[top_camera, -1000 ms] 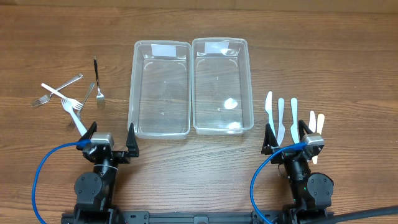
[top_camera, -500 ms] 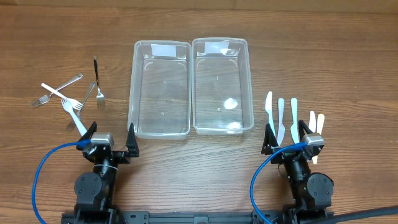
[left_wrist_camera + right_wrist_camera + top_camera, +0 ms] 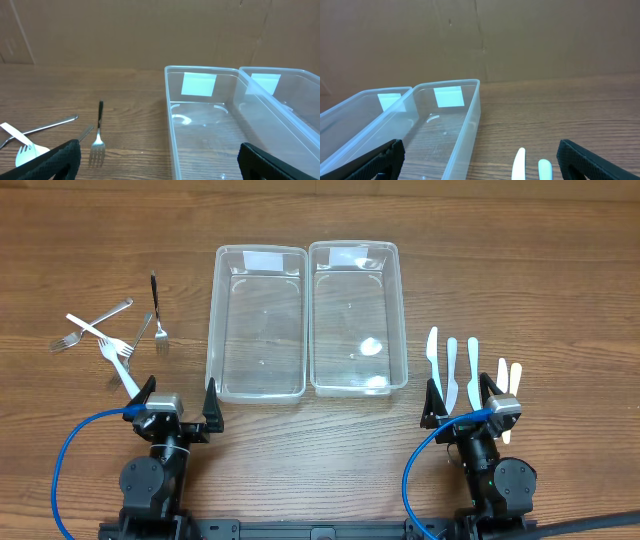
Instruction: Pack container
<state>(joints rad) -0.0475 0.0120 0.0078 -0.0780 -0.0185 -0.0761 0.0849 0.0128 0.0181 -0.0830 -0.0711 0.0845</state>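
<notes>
Two clear plastic containers stand side by side at the table's middle, the left one (image 3: 257,320) and the right one (image 3: 358,315); both are empty. Several forks lie at the left: metal ones (image 3: 158,310) and two white plastic forks (image 3: 116,360). Several white plastic knives (image 3: 452,365) lie at the right. My left gripper (image 3: 178,402) is open near the front edge, between the forks and the left container. My right gripper (image 3: 463,400) is open over the knives' handles. The left wrist view shows a metal fork (image 3: 98,135) and the left container (image 3: 210,125).
Blue cables (image 3: 75,450) loop from each arm base at the front edge. A brown cardboard wall (image 3: 150,30) stands behind the table. The right wrist view shows knife tips (image 3: 519,162) beside the right container (image 3: 445,125).
</notes>
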